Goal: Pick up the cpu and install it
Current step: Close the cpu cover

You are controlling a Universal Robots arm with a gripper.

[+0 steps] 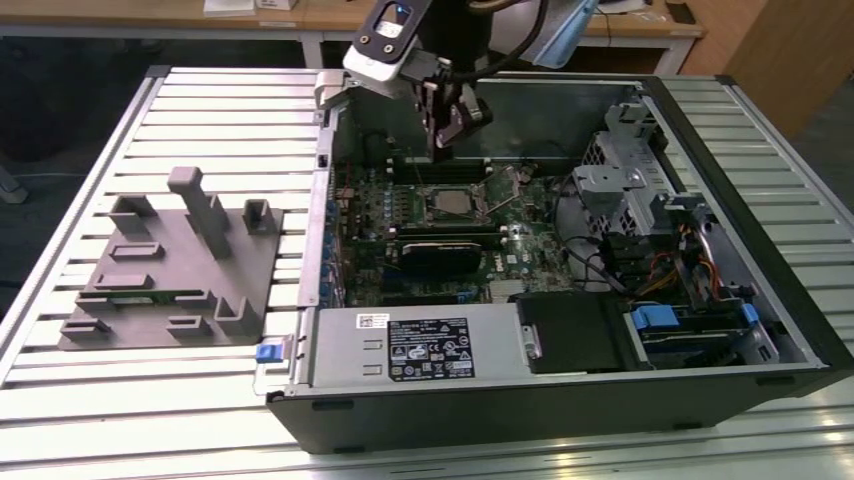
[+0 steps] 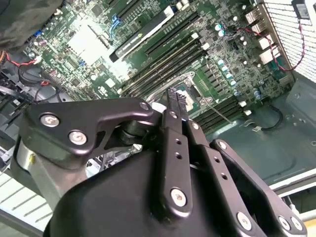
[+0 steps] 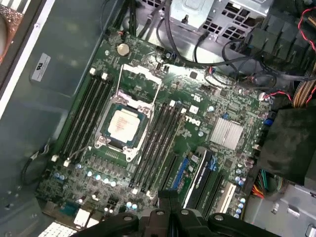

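end effector (image 1: 446, 138): hanging well above the socket (image 3: 126, 126), fingers pressed together, nothing in them as far as I can see
cpu (image 3: 123, 123): already sitting in the socket, silver top up, so pick and place look done
left to do: the load plate (image 3: 141, 78) beside the socket looks flipped open, so I'd guess locking down is what's left
near the socket: memory slots (image 3: 91, 111) on both sides, heatsink (image 3: 226, 133) a bit further off
in the way: nothing really, cables (image 1: 667, 262) and power supply (image 1: 427, 345) are well apart from the socket
fixture (image 1: 174, 270): outside the case on the counter (image 1: 200, 100), far from the socket

Gripper (image 1: 449, 132) over open computer case (image 1: 534, 420)
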